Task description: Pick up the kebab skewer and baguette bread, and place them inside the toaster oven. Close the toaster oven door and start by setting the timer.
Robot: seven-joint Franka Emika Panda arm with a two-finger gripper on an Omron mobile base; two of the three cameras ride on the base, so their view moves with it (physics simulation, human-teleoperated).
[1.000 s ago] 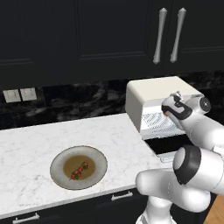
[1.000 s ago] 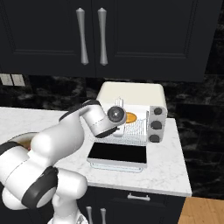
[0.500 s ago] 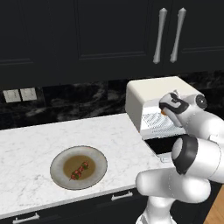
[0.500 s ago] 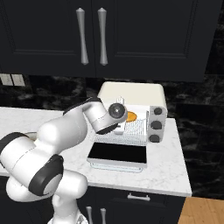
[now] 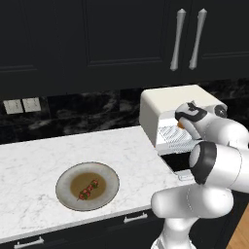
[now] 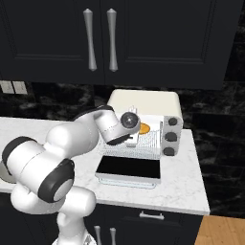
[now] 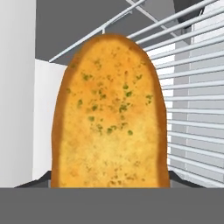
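Bread first: the baguette bread (image 7: 109, 113) stands straight ahead of the hand, a golden-orange oval flecked with green, its crust rough and toasted-looking. The gripper (image 6: 135, 128) is reaching into the mouth of the toaster oven (image 6: 143, 103), and the loaf appears to be pinched between its fingers, though the fingertips themselves are hidden behind the bread, so I judge the hold rather than see it. Beyond and to the side of the loaf run the thin pale bars of the wire rack (image 7: 192, 113), evenly spaced, with smooth flat oven walls around them. Below the hand the toaster oven door (image 6: 128, 168) lies folded down flat, dark glass in a cream frame.

To do this step well, I would bring the loaf low over the rack so it rests across several bars, then let go and back straight out without dragging it. Room should be left beside it for the second item.

The kebab skewer (image 5: 87, 188), a thin stick with small red and dark chunks, lies well off to the hand's side on a round grey plate (image 5: 65, 194) on the white marbled counter (image 5: 44, 155).
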